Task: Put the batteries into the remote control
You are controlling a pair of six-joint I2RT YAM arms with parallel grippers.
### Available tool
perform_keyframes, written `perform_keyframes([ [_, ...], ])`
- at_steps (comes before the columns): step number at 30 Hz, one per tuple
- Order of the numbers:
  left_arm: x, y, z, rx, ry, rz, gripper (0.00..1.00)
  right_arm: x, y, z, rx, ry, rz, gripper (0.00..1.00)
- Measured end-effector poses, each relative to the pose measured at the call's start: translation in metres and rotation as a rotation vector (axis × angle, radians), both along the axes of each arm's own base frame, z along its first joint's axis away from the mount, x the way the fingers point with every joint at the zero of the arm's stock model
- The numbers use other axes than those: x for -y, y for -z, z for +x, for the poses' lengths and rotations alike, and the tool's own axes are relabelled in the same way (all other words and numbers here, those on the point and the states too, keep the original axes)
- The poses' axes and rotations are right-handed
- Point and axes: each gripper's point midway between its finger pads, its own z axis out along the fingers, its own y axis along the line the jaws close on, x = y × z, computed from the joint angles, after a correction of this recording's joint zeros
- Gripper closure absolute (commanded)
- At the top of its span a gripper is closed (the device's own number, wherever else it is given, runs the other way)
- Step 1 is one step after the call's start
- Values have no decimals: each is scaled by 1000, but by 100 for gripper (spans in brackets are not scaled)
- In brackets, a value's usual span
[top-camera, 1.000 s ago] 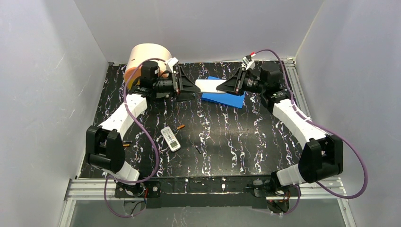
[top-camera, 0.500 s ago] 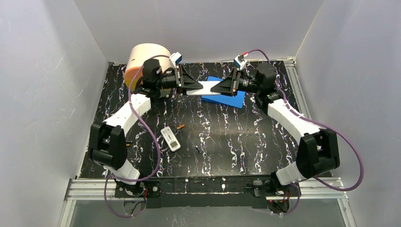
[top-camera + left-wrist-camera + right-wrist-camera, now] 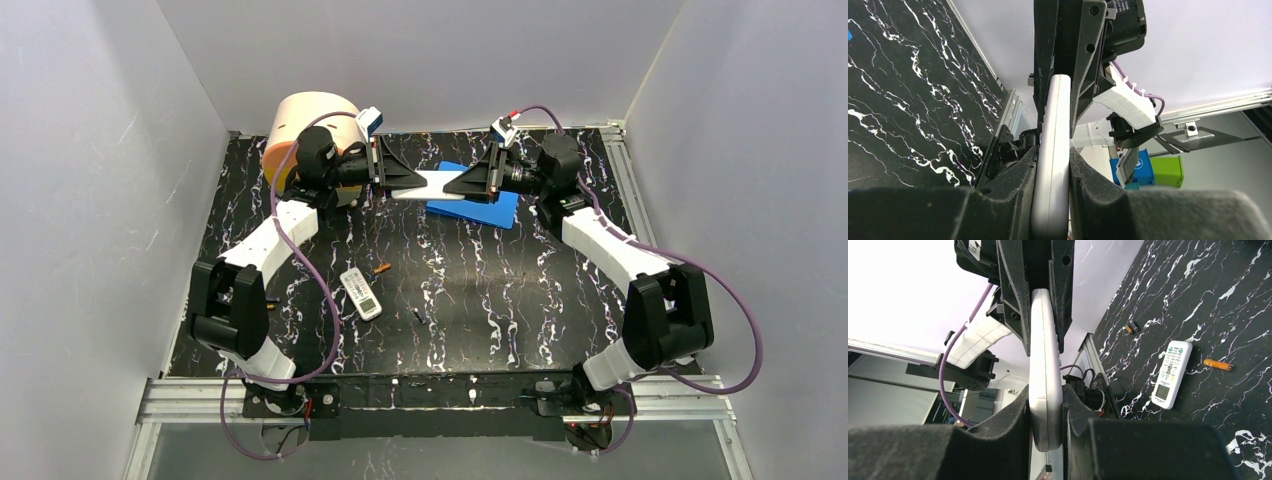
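Note:
A long white remote control (image 3: 437, 183) hangs in the air at the back of the table, held by both ends. My left gripper (image 3: 411, 183) is shut on its left end and my right gripper (image 3: 460, 184) on its right end. The left wrist view has the remote control (image 3: 1056, 125) edge-on, pinched by the left gripper (image 3: 1052, 167). The right wrist view also has it (image 3: 1044, 355) edge-on, in the right gripper (image 3: 1046, 402). An orange battery (image 3: 382, 268) and a dark battery (image 3: 418, 314) lie on the table, the orange one (image 3: 1218, 364) also in the right wrist view.
A smaller white remote with a screen (image 3: 361, 293) lies left of centre. Another orange battery (image 3: 267, 305) sits by the left arm. A flat blue box (image 3: 492, 209) lies under the held remote control. A peach round tub (image 3: 298, 122) stands back left. White walls enclose the black marbled table (image 3: 500, 300).
My left gripper has closed on the remote control's left end, which only the right gripper held before. The right arm has pushed it slightly leftward.

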Motion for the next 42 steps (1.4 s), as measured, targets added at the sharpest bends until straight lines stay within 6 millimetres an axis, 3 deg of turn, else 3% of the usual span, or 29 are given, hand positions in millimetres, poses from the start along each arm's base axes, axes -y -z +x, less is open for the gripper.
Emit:
perform_keyframes([
  [3, 0, 0, 1, 1, -6, 0, 100, -2, 0, 2, -1, -5, 10, 90],
  [8, -1, 0, 4, 8, -18, 0, 100, -3, -2, 4, 6, -4, 24, 69],
  [12, -1, -1, 7, 11, -34, -1, 100, -4, -3, 10, 3, 28, 28, 63],
  [16, 9, 1, 0, 1, -13, 2, 100, -19, -4, 8, 10, 53, 32, 52],
  [20, 12, 1, -2, -14, -6, 4, 100, -19, -7, 7, 32, 80, 36, 29],
  [24, 10, 0, -3, -29, 4, 6, 100, -8, -8, 11, 40, 123, 44, 21],
  [27, 8, -2, -4, -29, 14, 3, 100, 8, -11, 15, 54, 148, 48, 28],
  [30, 5, -3, -3, -33, 16, 2, 100, 17, -15, 17, 82, 151, 53, 44],
  [33, 4, -4, -3, -41, 16, -1, 100, 18, -16, 12, 94, 132, 55, 56],
  [36, 3, -5, -4, -46, 25, -5, 100, 20, -13, 7, 88, 124, 62, 60],
  [40, 3, -8, -6, -42, 32, -12, 100, 22, -12, 4, 74, 122, 81, 78],
  [42, 3, -10, -6, -28, 36, -16, 100, 22, -13, 4, 53, 122, 87, 79],
])
